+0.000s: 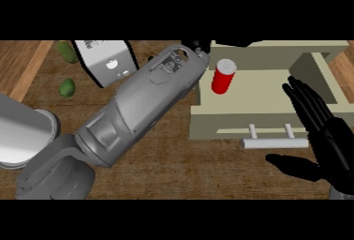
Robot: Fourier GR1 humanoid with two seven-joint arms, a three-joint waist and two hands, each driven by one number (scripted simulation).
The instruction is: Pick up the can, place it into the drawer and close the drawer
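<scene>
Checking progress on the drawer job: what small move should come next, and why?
Probably draw the left robot hand back clear of the drawer. The red can already stands upright inside the open drawer, and the hand sits just beside it. The right robot hand, open near the handle, could then push the drawer shut.

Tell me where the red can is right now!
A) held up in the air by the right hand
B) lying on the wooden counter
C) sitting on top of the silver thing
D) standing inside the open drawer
D: the red can stands upright inside the open drawer, while the right hand sits apart from it with its fingers straight.
</scene>
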